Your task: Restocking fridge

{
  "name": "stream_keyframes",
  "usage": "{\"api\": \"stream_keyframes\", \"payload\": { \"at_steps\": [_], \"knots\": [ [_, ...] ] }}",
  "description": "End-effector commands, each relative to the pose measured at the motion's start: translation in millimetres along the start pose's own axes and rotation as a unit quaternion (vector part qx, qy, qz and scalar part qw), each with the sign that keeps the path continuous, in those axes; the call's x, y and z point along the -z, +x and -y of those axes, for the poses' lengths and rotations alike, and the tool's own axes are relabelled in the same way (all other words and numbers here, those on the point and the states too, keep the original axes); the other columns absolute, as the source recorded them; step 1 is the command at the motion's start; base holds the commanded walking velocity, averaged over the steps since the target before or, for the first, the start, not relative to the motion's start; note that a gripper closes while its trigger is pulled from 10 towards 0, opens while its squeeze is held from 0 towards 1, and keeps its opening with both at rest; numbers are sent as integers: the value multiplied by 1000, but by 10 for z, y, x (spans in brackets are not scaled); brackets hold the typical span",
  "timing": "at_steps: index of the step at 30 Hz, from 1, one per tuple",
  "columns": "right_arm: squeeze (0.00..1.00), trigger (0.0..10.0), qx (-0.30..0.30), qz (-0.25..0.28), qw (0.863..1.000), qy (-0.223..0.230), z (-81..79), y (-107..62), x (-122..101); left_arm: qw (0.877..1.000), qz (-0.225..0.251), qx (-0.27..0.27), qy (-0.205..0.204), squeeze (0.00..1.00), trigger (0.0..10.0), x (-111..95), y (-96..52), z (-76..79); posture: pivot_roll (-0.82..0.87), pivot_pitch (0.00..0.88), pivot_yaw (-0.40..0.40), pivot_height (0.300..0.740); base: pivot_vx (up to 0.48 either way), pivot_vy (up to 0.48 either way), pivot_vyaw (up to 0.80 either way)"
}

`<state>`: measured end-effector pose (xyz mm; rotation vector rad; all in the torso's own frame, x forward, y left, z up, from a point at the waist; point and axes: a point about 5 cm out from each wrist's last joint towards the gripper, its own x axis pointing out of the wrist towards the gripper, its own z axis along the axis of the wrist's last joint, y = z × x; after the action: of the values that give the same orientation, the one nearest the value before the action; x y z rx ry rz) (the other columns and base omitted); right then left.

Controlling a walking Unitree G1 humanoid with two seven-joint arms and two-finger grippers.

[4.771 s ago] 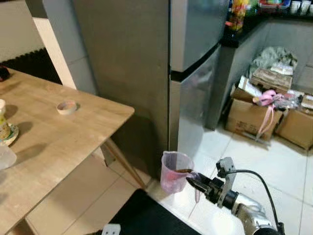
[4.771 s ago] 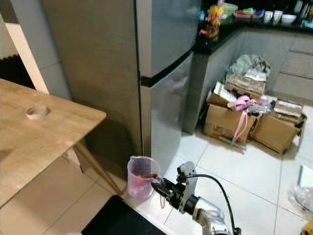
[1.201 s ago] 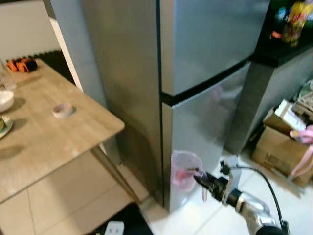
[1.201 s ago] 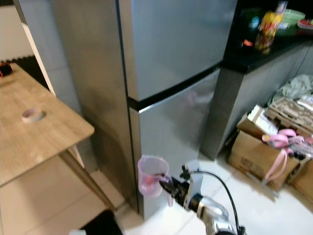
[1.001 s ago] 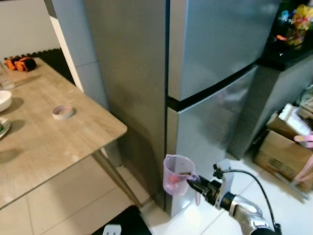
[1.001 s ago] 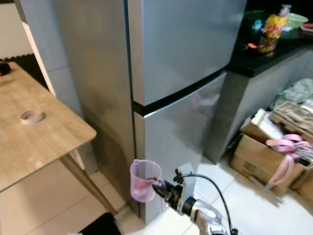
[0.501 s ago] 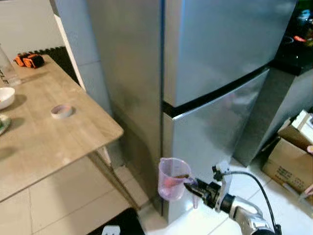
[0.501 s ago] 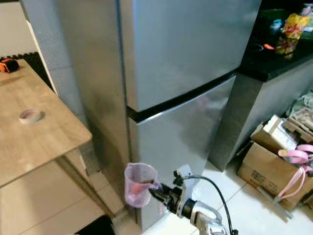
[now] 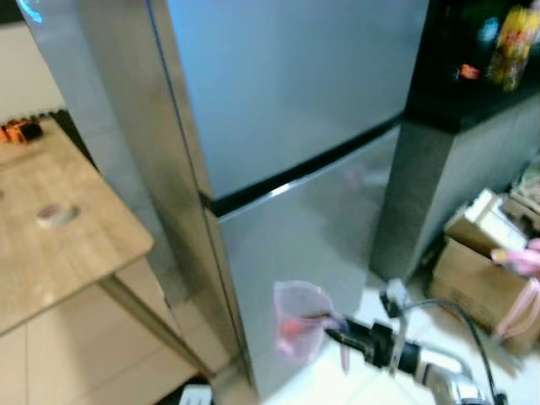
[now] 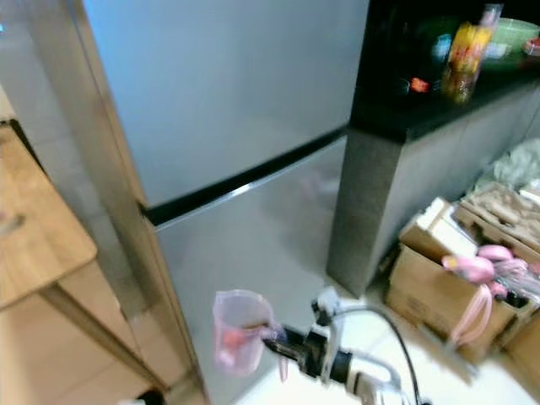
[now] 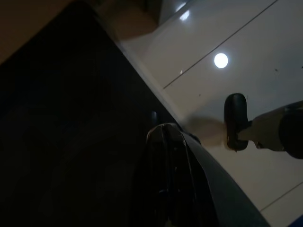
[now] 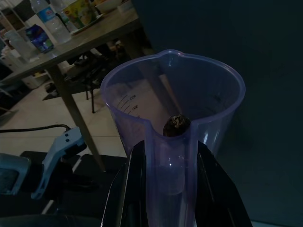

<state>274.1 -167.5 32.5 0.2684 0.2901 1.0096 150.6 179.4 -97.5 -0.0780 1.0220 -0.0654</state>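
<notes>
Fridge (image 9: 295, 126), doors closed, stands before me. My right gripper (image 12: 163, 179), arm stretched forward and low, clamps a pink jug's (image 9: 297, 321) handle. Wooden table (image 9: 59, 240) left, boxes (image 10: 439, 278) on white tiles right.

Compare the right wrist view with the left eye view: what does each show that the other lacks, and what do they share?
Right wrist view alone: a small dark lump inside the jug, printed scale marks on its wall, and bottles on the table. Left eye view alone: the closed two-door fridge, a tape roll on the table, cardboard boxes and the dark counter. Both: the right gripper shut on the handle of the pink measuring jug, and the wooden table.
</notes>
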Motion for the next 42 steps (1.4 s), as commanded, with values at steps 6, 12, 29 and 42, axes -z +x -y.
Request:
{"api": "stream_keyframes", "payload": {
  "at_steps": [6, 12, 29, 42],
  "knots": [
    [0, 10000, -23, 14, 1000, 2, -44, 42, -41, 997, 44, -44, -47, 0, 10000, -137, -17, -164, -88, 0, 23, 740, 0, 0, 0],
    [0, 10000, -22, 12, 1000, 2, -43, 30, -43, 963, 220, -61, -143, 1000, 10000, -904, -111, -497, -84, 0, 21, 740, 0, 0, 0],
    [0, 10000, 5, 10, 1000, 13, 0, -46, -10, 892, 414, 79, -162, 1000, 10000, -1661, -469, -822, -83, 0, 26, 740, 0, 0, 0],
    [0, 10000, 8, -2, 1000, 26, -6, -110, 61, 793, 504, 342, -4, 1000, 10000, -2270, -900, -547, -86, 0, 21, 740, 0, 0, 0]
  ]
}}
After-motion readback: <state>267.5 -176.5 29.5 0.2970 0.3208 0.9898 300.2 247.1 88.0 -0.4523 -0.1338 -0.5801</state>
